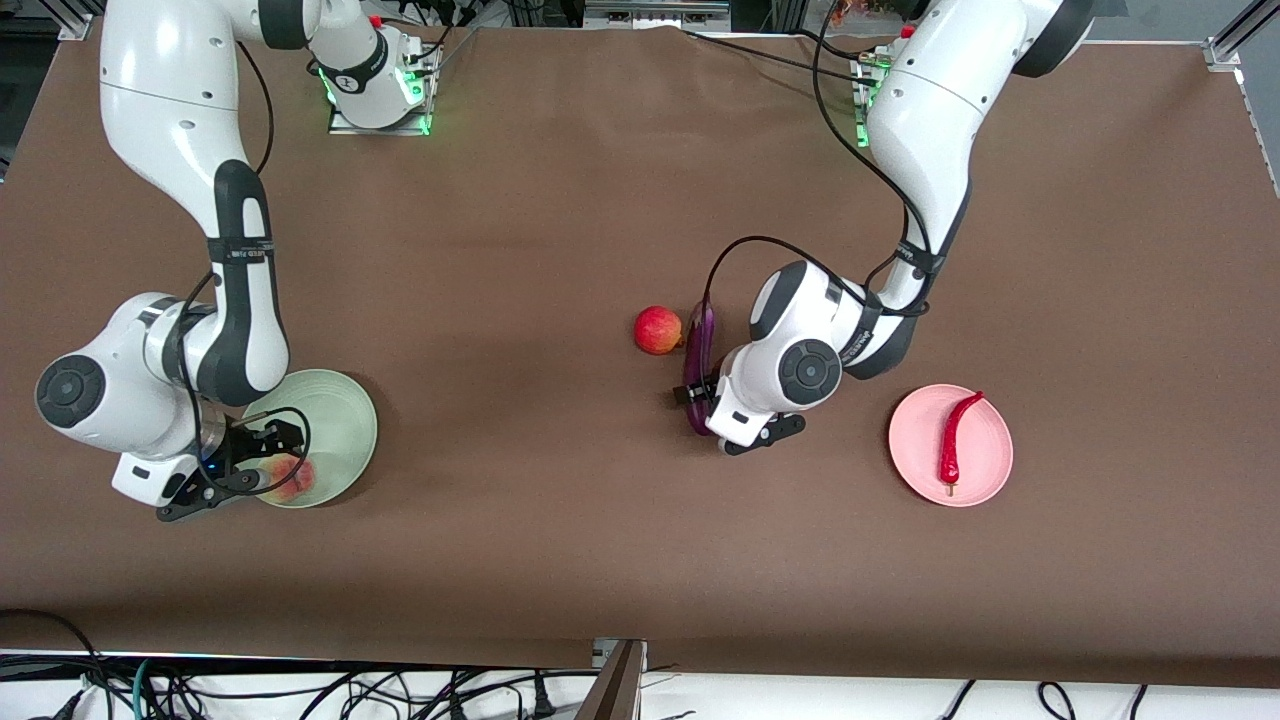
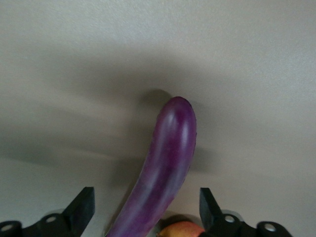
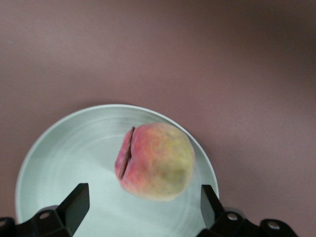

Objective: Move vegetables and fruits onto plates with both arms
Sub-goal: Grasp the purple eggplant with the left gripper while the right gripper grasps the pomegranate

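The purple eggplant (image 1: 699, 342) lies on the table beside the red apple (image 1: 657, 330). My left gripper (image 1: 702, 404) is low over the eggplant's end nearer the front camera, open, with a finger on each side of it. In the left wrist view the eggplant (image 2: 168, 158) runs between the fingertips (image 2: 85, 203) and the apple (image 2: 183, 230) shows at the edge. The peach (image 1: 292, 476) rests on the green plate (image 1: 352, 412). My right gripper (image 1: 252, 462) is open just above the peach (image 3: 155, 160). The red chili (image 1: 953, 436) lies on the pink plate (image 1: 987, 452).
The brown table (image 1: 520, 250) is bare between the two plates apart from the apple and eggplant. The green plate (image 3: 74, 148) sits toward the right arm's end, the pink plate toward the left arm's end. Cables hang along the table edge nearest the front camera.
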You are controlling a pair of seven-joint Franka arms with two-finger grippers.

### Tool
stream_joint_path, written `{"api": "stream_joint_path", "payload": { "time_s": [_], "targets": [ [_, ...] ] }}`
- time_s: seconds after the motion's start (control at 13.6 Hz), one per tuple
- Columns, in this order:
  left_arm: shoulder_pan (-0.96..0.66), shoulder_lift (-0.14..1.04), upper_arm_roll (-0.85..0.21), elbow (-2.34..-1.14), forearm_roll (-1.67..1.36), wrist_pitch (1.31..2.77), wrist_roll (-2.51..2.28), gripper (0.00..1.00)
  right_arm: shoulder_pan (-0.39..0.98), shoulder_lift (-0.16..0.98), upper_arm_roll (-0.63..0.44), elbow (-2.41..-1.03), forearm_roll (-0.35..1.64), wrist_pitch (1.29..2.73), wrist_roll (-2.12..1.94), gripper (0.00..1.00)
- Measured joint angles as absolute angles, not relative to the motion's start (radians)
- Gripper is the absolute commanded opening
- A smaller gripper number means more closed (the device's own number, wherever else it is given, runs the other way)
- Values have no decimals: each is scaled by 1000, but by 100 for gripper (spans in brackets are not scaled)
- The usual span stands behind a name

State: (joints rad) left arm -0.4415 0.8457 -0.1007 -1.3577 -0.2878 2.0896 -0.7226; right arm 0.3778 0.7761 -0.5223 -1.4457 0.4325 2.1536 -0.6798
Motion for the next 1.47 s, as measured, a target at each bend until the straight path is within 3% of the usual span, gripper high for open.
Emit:
{"api": "stream_joint_path", "payload": {
  "time_s": [0.15, 0.22, 0.29, 0.44, 0.51, 0.81, 1.47],
  "targets": [
    [-459, 869, -99, -1363, -285, 2136, -727, 93, 379, 771, -522, -1383, 444, 2050, -657, 99],
    [-471, 882, -99, -1364, -282, 2151, -733, 88, 381, 769, -522, -1366, 471, 2006, -627, 99],
    [-481, 893, -98, -1364, -280, 2160, -738, 67, 385, 769, -521, -1359, 515, 1969, -598, 99],
    [-493, 902, -97, -1364, -259, 2163, -740, 7, 391, 770, -519, -1358, 617, 1877, -542, 99],
    [-493, 901, -94, -1363, -237, 2163, -740, 0, 393, 771, -518, -1359, 666, 1825, -513, 99],
    [-452, 896, -76, -1348, -212, 2095, -691, 0, 456, 775, -506, -1359, 742, 1770, -342, 99],
    [-173, 844, -64, -1247, -146, 1864, -193, 0, 837, 776, -508, -1357, 727, 1871, 243, 99]
  ]
}}
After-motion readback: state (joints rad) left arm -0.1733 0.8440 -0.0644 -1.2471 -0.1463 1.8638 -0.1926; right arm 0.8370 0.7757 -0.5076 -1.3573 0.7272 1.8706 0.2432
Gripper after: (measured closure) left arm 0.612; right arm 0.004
